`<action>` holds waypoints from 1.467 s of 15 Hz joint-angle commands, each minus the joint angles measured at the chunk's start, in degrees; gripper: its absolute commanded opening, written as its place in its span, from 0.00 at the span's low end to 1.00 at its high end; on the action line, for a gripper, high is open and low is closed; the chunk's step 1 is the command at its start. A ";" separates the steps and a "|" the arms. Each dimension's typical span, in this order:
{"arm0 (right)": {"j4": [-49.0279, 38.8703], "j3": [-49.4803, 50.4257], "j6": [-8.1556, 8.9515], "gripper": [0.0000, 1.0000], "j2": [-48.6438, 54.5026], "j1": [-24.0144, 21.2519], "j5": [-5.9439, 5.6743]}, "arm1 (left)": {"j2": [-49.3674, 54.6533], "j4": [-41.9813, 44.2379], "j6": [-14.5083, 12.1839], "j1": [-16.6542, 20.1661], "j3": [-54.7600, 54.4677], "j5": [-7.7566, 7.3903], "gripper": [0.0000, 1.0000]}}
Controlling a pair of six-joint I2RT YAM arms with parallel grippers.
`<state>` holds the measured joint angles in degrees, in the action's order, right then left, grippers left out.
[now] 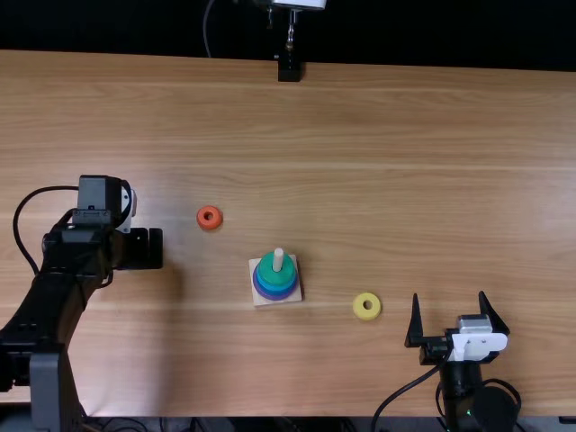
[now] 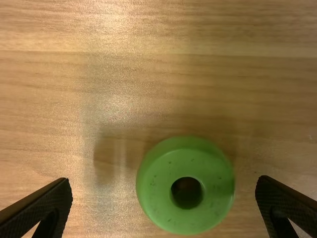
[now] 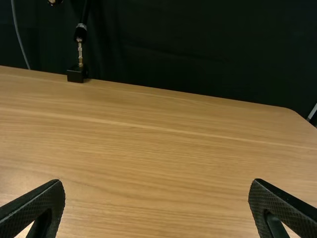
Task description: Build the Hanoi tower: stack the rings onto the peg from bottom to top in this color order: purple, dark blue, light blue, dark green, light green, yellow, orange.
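Observation:
Over the table's left side, my left gripper [image 1: 144, 248] points down. In the left wrist view the open left gripper [image 2: 166, 206] has a light green ring [image 2: 213, 186] lying flat between its spread fingers, touching neither. The peg [image 1: 278, 259] stands on a square base [image 1: 295, 297] near the middle, with a green-teal ring [image 1: 272, 278] on top of blue ones [image 1: 275, 293]. An orange ring [image 1: 216, 223] lies behind and left of the base; a yellow ring [image 1: 373, 313] lies to its right. At the near right, my right gripper [image 1: 454, 304] is open and holds nothing; its fingers flank bare table in the right wrist view [image 3: 156, 208].
A black stand [image 1: 289, 68] with a metal rod is at the table's far edge. Cables curve beside both arms. The wooden table [image 1: 405, 180] stretches between the arms, with a dark backdrop behind it.

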<state>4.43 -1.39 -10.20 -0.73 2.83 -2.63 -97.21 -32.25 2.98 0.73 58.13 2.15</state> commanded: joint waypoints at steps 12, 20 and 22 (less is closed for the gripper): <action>1.01 0.77 0.49 1.00 0.73 -0.81 -1.48 | -4.39 0.19 -0.87 -2.23 1.72 -0.25 0.33; 0.91 0.77 0.49 1.00 0.73 -0.81 -1.48 | -1.93 -5.72 -0.87 -3.19 7.70 -0.15 0.00; 1.01 0.77 0.49 1.00 0.73 -0.90 -1.48 | 0.70 -14.16 -0.77 -4.86 12.71 -0.15 0.00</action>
<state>4.45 -1.39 -10.17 -0.73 2.81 -2.63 -99.13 -47.00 2.79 -2.83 68.62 2.26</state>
